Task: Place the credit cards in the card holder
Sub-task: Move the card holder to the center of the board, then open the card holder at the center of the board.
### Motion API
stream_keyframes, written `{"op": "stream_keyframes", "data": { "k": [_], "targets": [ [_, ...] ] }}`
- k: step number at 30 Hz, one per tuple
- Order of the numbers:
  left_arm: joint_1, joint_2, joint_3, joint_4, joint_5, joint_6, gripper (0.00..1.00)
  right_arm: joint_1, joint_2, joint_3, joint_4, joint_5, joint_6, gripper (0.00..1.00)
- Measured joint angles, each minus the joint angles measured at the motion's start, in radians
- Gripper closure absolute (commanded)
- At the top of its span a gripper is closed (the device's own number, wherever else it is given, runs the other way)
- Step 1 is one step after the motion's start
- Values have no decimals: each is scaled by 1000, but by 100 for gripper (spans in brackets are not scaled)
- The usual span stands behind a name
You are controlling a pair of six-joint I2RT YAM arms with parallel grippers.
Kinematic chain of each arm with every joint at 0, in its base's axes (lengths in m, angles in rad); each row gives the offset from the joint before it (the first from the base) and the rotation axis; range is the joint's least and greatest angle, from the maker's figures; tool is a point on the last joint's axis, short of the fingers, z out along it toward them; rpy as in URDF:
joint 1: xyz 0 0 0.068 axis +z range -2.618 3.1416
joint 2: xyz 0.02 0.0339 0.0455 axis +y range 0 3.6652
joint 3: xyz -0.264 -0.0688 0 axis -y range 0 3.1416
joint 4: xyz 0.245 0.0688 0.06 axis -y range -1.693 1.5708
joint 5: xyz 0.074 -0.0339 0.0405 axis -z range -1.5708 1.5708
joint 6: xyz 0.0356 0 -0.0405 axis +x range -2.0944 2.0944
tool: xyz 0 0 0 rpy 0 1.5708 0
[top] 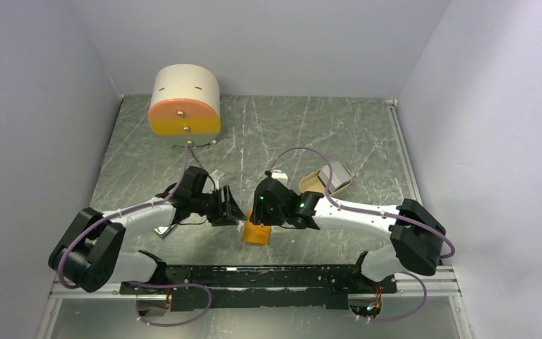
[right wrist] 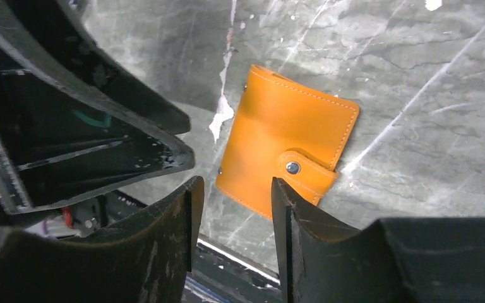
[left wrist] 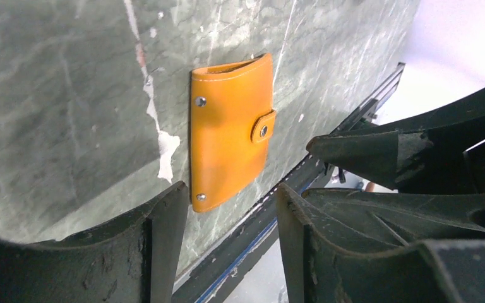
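The tan oval tray (top: 312, 182), lying beyond and right of the card holder (top: 257, 232), is carrying pale grey credit cards (top: 338, 174). The orange card holder is lying folded on the bench (top: 324, 127), its tab (right wrist: 293, 168) snapped shut. Close by it, the left pincer (left wrist: 230, 189) is gaping wide and the right pincer (right wrist: 235, 183) narrower, each gripping nothing.

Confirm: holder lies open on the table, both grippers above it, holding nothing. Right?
Wrong on one point: the holder is closed, its tab snapped shut, as the left wrist view shows. The rest holds: it lies on the table, with the left gripper and right gripper above it, holding nothing.
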Motion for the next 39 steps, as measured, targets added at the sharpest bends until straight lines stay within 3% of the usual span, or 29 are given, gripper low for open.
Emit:
{"op": "stream_keyframes", "data": {
  "k": [19,22,24,28,39],
  "targets": [
    [47,-130,-106,42,14,-68,38,149,350,288,-323,297,22,61],
    [47,-125,-116,45,20,-73,38,152,373,313,-345,319,19,67],
    [47,-121,-116,51,25,-74,39,154,378,317,-352,332,16,77],
    [47,-121,-117,63,29,-79,39,154,377,308,-354,357,8,100],
    [37,-71,-125,106,51,-85,40,151,217,93,-99,352,-60,100]
  ]
}}
